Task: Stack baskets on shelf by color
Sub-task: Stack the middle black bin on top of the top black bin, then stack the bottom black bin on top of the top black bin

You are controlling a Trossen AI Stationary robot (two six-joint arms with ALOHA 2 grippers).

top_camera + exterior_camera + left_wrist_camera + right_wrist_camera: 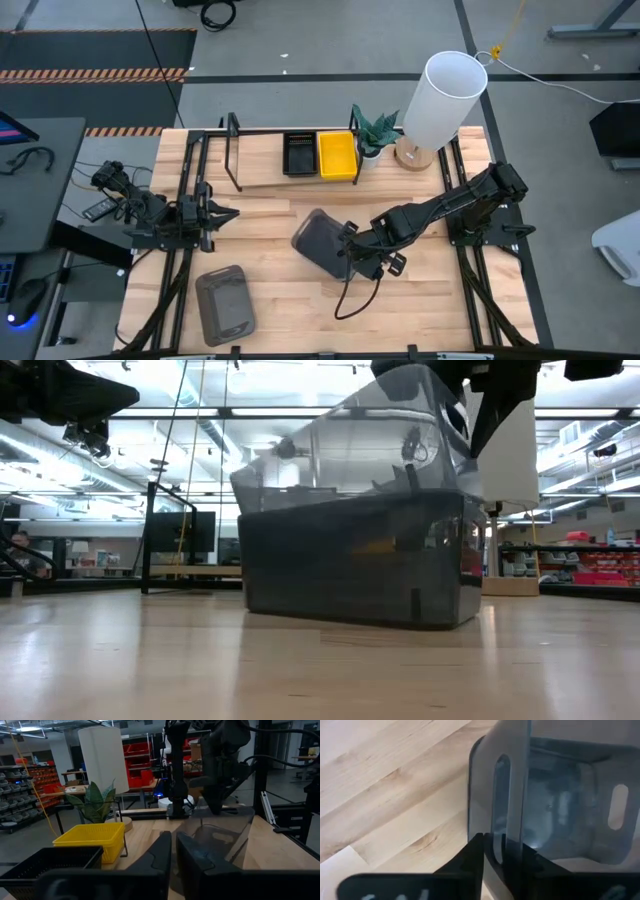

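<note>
High view: right hand (352, 255) sits mid-bench, at the near end of a grey basket (322, 242) that lies tilted. A second grey basket (226, 303) rests near the bench's front-left corner. Left hand (215, 213) waits by the left edge, well clear. The shelf (262, 180) runs along the back edge and carries a black basket (299, 154) touching a yellow basket (337, 155); both look empty. A plant (375, 131) and a lamp (440, 100) stand at the shelf's right end.

Low view: the held grey basket appears to be nested skew in or on another grey one (355, 565), lifted at one end. Nothing is visible inside either.

Left wrist view: left hand (172, 855) has its fingers nearly together with nothing between them, so clenched on nothing. Yellow and black baskets show empty.

Right wrist view: right hand (501, 851) has its fingers either side of the basket's end wall, beside a handle slot; whether it grips or is letting go I cannot tell.

Judgement: to do this step well, confirm a firm pinch on the wall before lifting, keep the basket level, and approach the shelf's bare left part, clear of plant and lamp.
</note>
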